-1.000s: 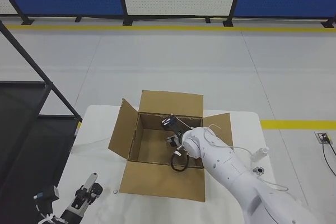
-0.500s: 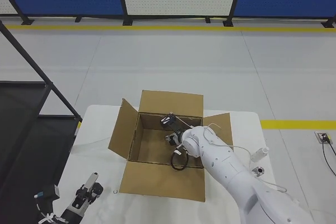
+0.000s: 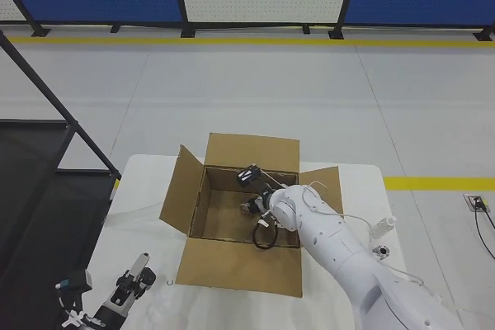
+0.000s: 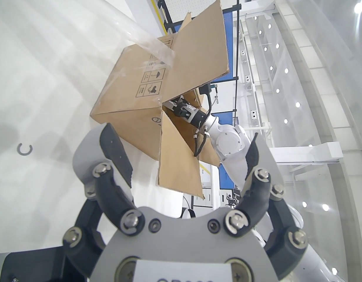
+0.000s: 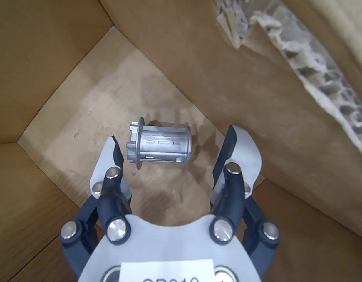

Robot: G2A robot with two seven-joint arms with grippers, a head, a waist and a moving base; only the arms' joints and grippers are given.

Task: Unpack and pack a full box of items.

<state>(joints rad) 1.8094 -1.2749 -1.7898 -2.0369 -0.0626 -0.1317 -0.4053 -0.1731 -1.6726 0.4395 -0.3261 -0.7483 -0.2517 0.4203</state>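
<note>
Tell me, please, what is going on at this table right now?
The robot's right arm is down inside the open cardboard box on the white table. The right gripper is open and hangs over a small grey metal cylinder that lies on its side on the box floor, not yet gripped. The left gripper is open and holds nothing, off to the side near the table's front corner.

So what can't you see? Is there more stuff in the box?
Top view: the right arm covers part of the box floor.
Left wrist view: its flaps hide the inside.
Right wrist view: edges and the jaws cut off floor around the metal part.
Ring on the table: too small to name.
</note>
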